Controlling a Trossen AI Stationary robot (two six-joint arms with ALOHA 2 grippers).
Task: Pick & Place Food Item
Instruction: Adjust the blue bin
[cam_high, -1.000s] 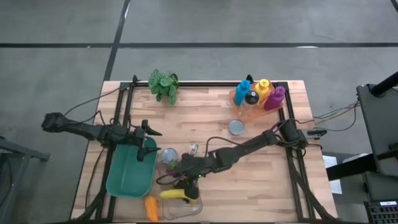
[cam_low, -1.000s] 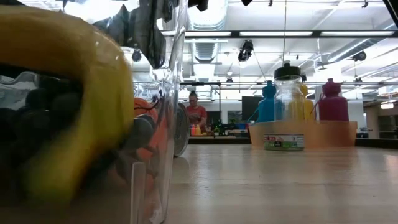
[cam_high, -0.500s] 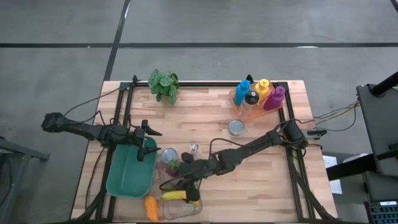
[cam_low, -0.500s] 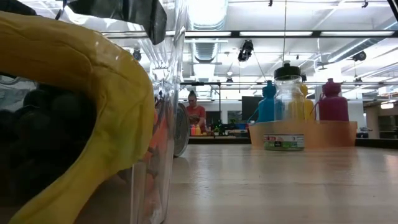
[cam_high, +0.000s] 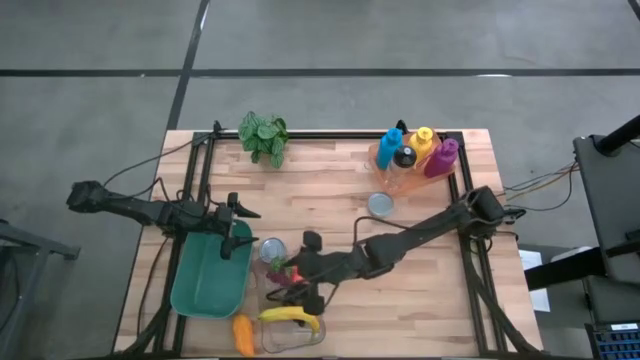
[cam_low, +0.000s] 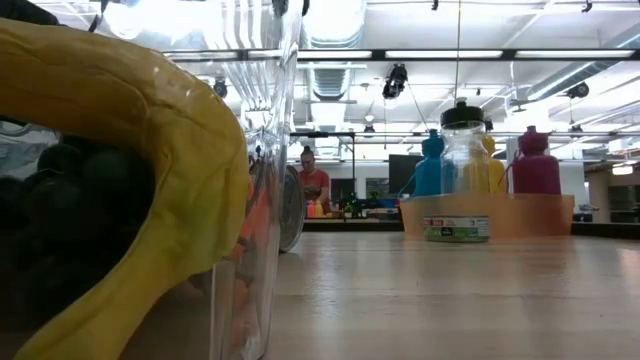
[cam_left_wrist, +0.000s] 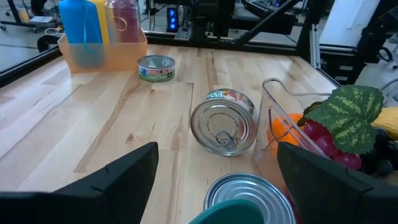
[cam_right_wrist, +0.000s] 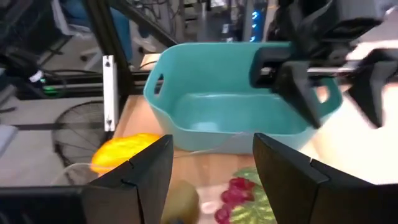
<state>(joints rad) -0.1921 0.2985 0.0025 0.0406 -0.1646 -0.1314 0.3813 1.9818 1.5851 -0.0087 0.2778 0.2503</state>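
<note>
On the wooden counter (cam_high: 420, 240), the left hand (cam_high: 236, 231) is held open over the teal plastic tub's (cam_high: 208, 275) rim. A curved yellow banana (cam_high: 290, 315) with darkened tips is seen lying in the clear plastic container (cam_high: 293, 330). Just above it, the right hand (cam_high: 296, 290) is spread open, empty.

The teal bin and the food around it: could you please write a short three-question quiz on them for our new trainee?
1. True or false: the teal bin is empty.
2. Which fruit lies in the clear container? A banana B apple C lemon
3. Which gripper hovers over the bin's rim?

Key: 1 true. 2 A. 3 The left gripper; the right gripper is above the grapes.
</note>
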